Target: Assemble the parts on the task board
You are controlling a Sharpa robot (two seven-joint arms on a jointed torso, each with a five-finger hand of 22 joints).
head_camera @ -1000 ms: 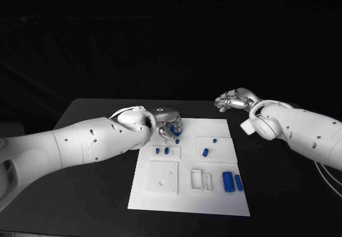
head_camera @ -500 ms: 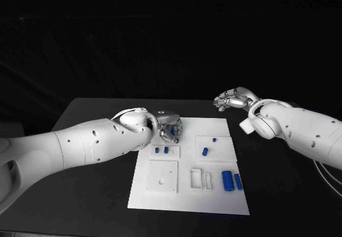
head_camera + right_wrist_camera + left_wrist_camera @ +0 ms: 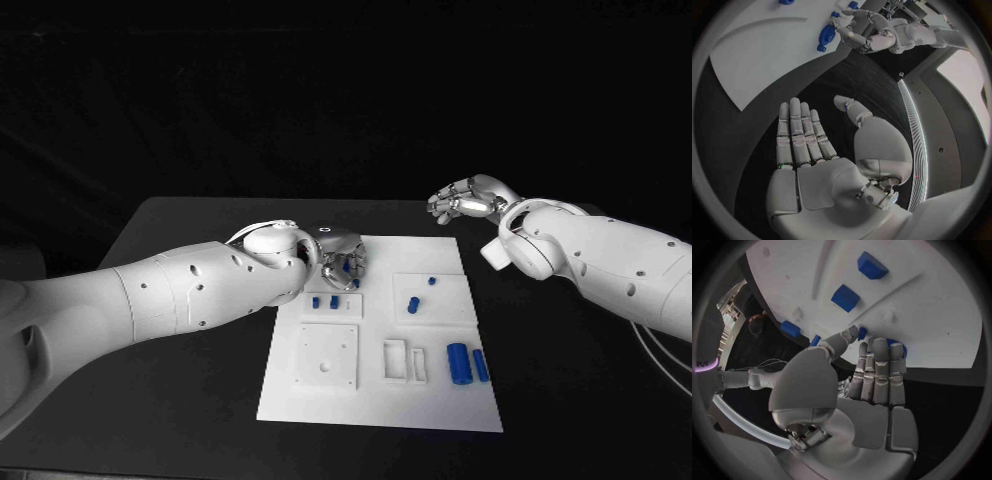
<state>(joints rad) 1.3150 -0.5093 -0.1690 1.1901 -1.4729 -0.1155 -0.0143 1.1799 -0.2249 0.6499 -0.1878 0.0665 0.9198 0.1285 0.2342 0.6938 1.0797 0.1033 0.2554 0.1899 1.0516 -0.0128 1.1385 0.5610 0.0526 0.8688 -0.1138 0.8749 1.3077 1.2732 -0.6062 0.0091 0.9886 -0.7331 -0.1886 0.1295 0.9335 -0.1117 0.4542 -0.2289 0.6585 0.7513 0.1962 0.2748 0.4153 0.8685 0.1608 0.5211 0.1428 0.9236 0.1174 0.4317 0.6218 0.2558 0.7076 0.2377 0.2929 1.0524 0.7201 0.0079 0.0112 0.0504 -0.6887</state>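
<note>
Risk: left hand (image 3: 342, 262) reaches to pinch small blue part (image 3: 897, 346) w/ fingertips only, could drop it onto task board (image 3: 433, 400); right hand (image 3: 464, 200) hangs open, holding nothing, upper right.

The task board (image 3: 378, 400) looks like matt white plastic, smooth, with shallow moulded recesses. The parts (image 3: 459, 364) at its 4 o'clock corner are plain blue plastic with a faint sheen. The table (image 3: 188, 250) is matt black. The left hand (image 3: 343, 262) and right hand (image 3: 464, 204) are brushed silver metal, catching highlights; the arms' (image 3: 173, 295) shells are smooth satin-white plastic.
</note>
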